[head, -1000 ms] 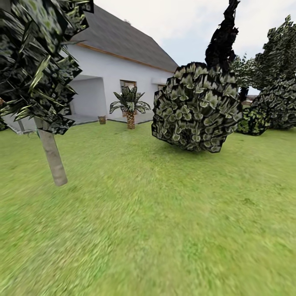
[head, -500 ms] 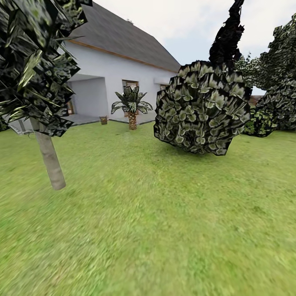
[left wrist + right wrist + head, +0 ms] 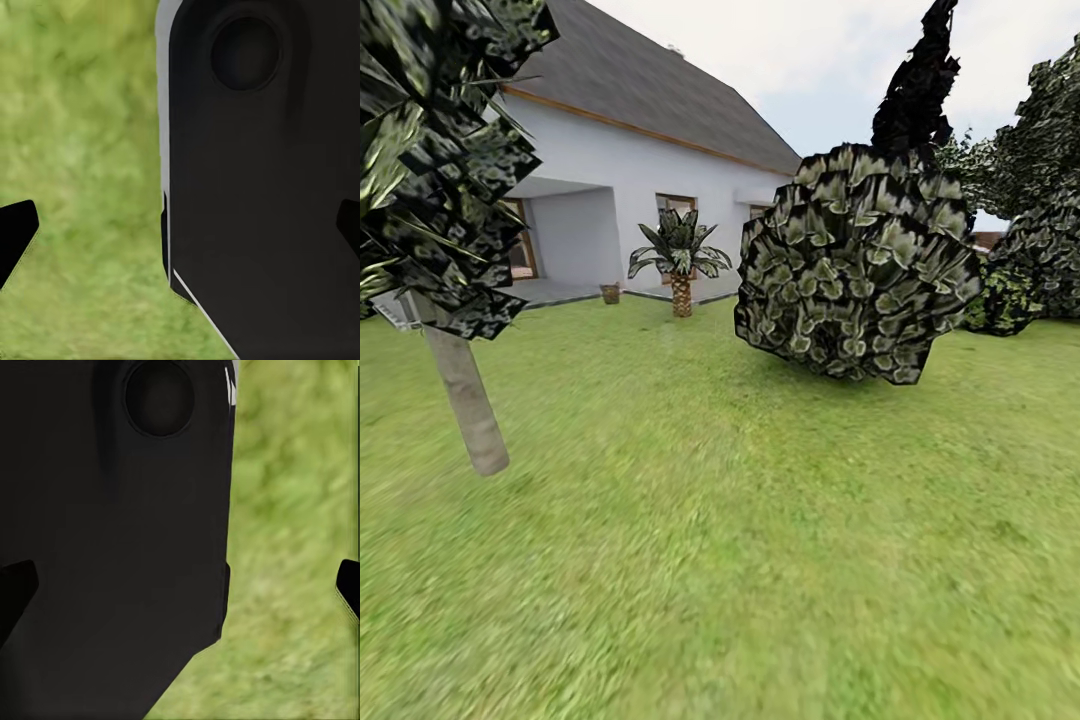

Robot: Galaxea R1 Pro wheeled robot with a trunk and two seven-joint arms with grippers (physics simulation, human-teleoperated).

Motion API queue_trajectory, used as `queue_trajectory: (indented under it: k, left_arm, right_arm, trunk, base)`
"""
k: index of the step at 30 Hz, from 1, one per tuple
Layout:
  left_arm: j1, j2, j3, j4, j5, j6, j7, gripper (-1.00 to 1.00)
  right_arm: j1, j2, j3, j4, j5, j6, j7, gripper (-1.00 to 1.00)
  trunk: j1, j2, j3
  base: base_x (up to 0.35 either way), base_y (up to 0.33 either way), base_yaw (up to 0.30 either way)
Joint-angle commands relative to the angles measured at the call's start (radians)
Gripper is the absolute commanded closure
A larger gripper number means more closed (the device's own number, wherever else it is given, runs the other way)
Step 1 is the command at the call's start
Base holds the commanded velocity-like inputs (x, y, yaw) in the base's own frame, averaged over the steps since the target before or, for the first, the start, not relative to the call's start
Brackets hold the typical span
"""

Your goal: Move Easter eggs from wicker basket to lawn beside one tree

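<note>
- The lawn (image 3: 760,560) takes up the lower part of the head view: bright, mottled green grass running back to the white house (image 3: 630,180) with its dark grey roof.
- A big round bush (image 3: 855,270) of dark, whitish-flecked leaf cards sits on the grass right of centre, with more dark shrubs (image 3: 1040,200) behind it at the right edge.
- The tree (image 3: 465,400) stands at the left, its smooth, pale grey-brown trunk tilted in this view under a dark leaf mass.
- A small palm (image 3: 680,260) with a scaly trunk stands by the paving near the house.
- Left of the palm, far off at the lawn's edge, is a small brown object, possibly the wicker basket (image 3: 610,293); it is too small to show any contents.
- In the left wrist view, the left gripper (image 3: 180,232) shows dark fingertips at both picture edges, so its jaws are spread, with nothing between them but grass and a black robot body part (image 3: 262,187).
- The right gripper (image 3: 180,592) is likewise spread and empty over grass.
</note>
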Motion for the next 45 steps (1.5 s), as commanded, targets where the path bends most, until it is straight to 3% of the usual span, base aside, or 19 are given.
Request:
queue_trajectory:
  k: [1, 15, 45]
  left_arm:
    - [0.0, 0.0, 0.0, -0.001, 0.0, 0.001, 0.0, -1.0]
    - [0.0, 0.0, 0.0, -0.001, 0.0, 0.001, 0.0, -1.0]
    - [0.0, 0.0, 0.0, -0.001, 0.0, 0.001, 0.0, -1.0]
  right_arm:
    - [0.0, 0.0, 0.0, 0.0, 0.0, 0.001, 0.002, -1.0]
    - [0.0, 0.0, 0.0, 0.0, 0.0, 0.001, 0.002, -1.0]
    - [0.0, 0.0, 0.0, 0.0, 0.0, 0.001, 0.002, -1.0]
  trunk:
    - [0.001, 0.0, -0.001]
    - [0.001, 0.0, -0.001]
    - [0.001, 0.0, -0.001]
  base:
    - [0.333, 0.0, 0.0]
    - [0.333, 0.0, 0.126]
    - [0.333, 0.0, 0.004]
